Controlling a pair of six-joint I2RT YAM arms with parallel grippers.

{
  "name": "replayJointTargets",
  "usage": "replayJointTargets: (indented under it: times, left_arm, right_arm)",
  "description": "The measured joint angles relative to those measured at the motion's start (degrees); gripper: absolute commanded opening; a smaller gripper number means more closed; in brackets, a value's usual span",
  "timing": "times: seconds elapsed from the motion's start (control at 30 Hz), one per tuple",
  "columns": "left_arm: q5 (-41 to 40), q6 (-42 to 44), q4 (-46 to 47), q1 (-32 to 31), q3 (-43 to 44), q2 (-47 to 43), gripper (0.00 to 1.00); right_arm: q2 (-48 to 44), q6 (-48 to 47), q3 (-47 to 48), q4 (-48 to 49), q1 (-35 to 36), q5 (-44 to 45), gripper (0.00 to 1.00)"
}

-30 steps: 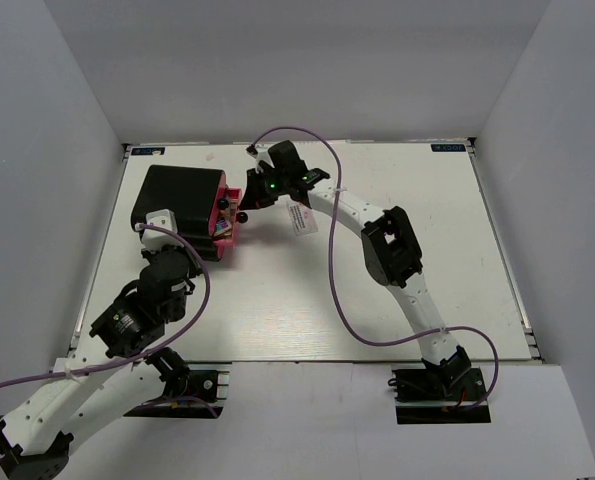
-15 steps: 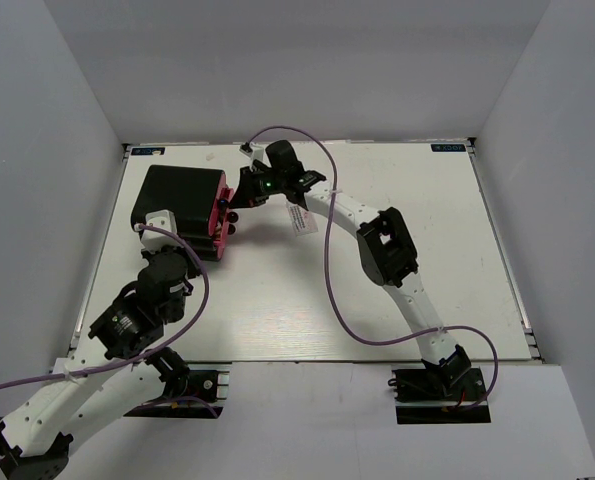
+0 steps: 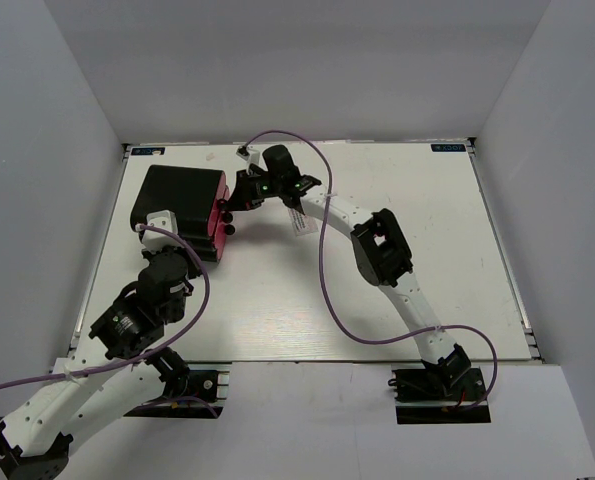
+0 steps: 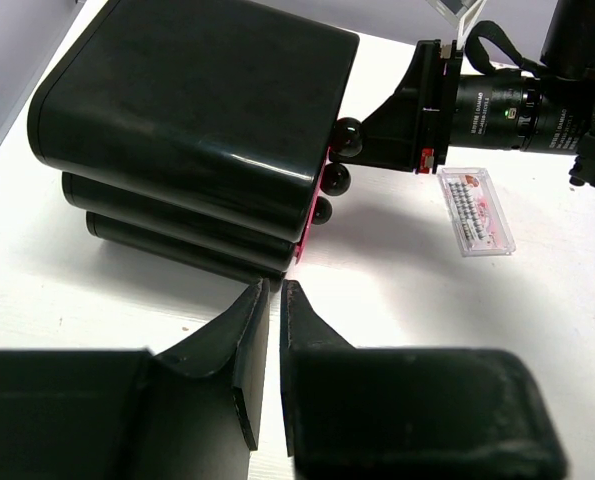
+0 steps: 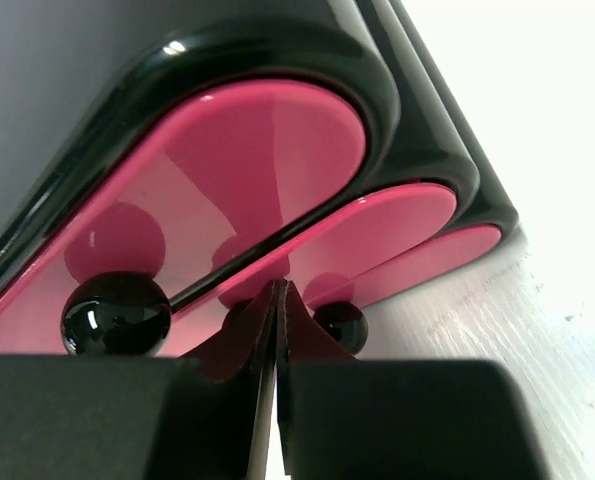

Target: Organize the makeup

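Note:
The black-and-pink case point(image 3: 180, 196) stands at the back left, its three pink drawer fronts point(image 5: 267, 140) flush with the body. My right gripper point(image 5: 277, 292) is shut and empty, its tips against the drawer fronts among the black knobs point(image 5: 117, 312); from above, the right gripper point(image 3: 235, 204) sits at the case's right side. A white-pink flat packet point(image 4: 475, 210) of makeup lies on the table under the right arm; seen from above, the packet point(image 3: 299, 220) is partly covered. My left gripper point(image 4: 274, 295) hovers by the case's near corner, jaws almost together, nothing between them.
The case point(image 4: 197, 100) fills the back-left corner, close to the left wall. The right arm point(image 3: 382, 245) arcs across the table's middle with its purple cable. White walls enclose the table on three sides.
The right gripper has moved left and pushed the protruding pink drawer into the case; the drawer fronts now sit flush. The left arm has stayed put.

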Motion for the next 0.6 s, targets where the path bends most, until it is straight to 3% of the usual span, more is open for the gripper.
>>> replayJointTargets:
  times: [0.27,0.6]
  left_arm:
    - [0.02,0.02,0.39,0.00,0.00,0.00,0.21]
    - [0.02,0.24,0.63,0.00,-0.26,0.00,0.22]
  right_arm:
    - [0.37,1.97,0.00,4.04,0.11,-4.15,0.13]
    - [0.98,3.28,-0.02,5.73,-0.17,-5.20,0.13]
